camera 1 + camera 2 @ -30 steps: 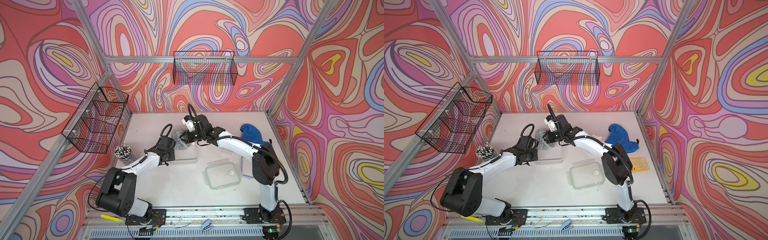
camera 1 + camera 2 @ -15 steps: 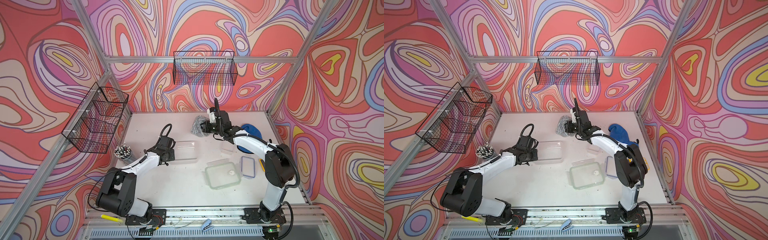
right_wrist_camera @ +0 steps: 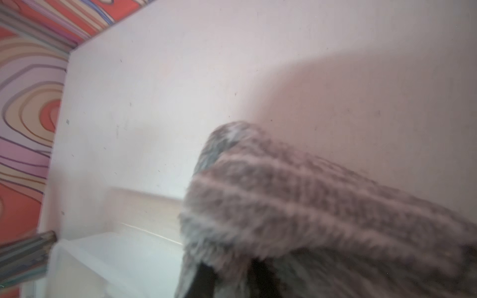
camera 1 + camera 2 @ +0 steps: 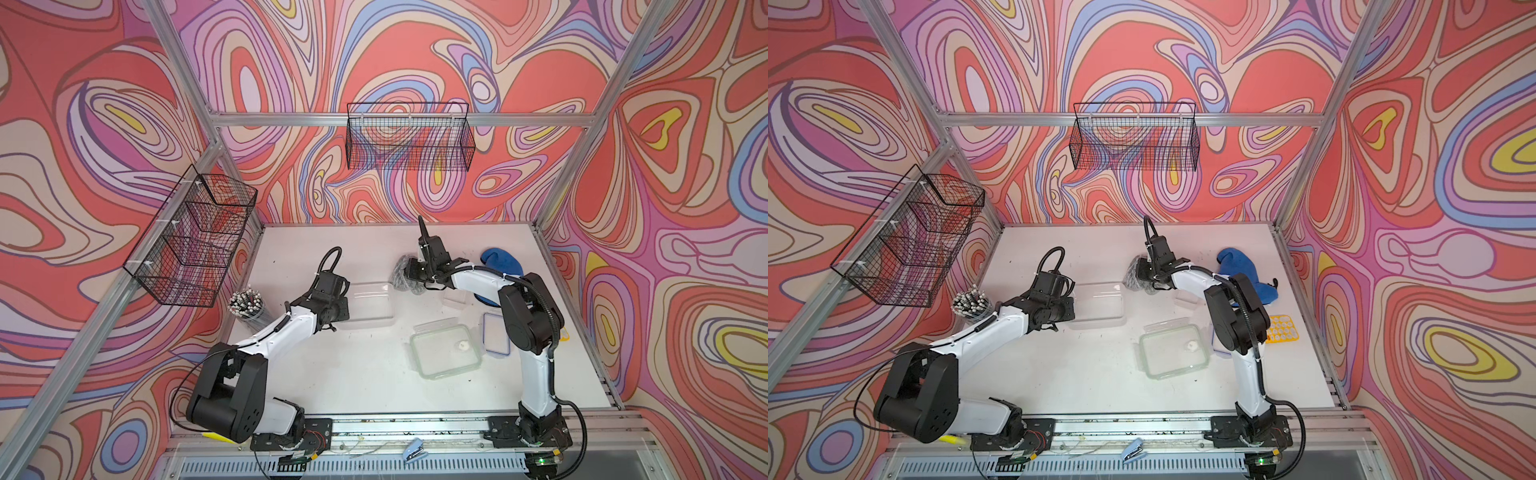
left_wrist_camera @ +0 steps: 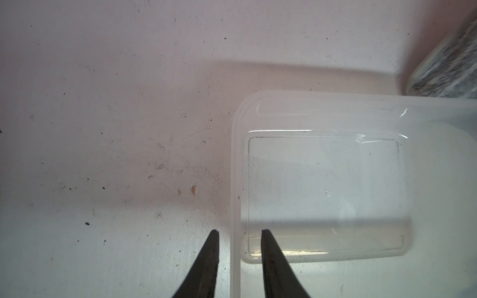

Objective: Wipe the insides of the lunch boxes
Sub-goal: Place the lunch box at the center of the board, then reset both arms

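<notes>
Right claw (image 4: 409, 272) has lowered the grey cloth (image 3: 309, 206) to the right of the big box (image 4: 372, 305), grip unclear. Left claw (image 5: 238, 232), narrowly parted, has released its wall. Probably wiped.

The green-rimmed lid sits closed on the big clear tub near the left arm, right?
No. The green-rimmed lid lies flat on the table, apart from the big clear tub, which stands open near the left arm; both top views show it.
</notes>
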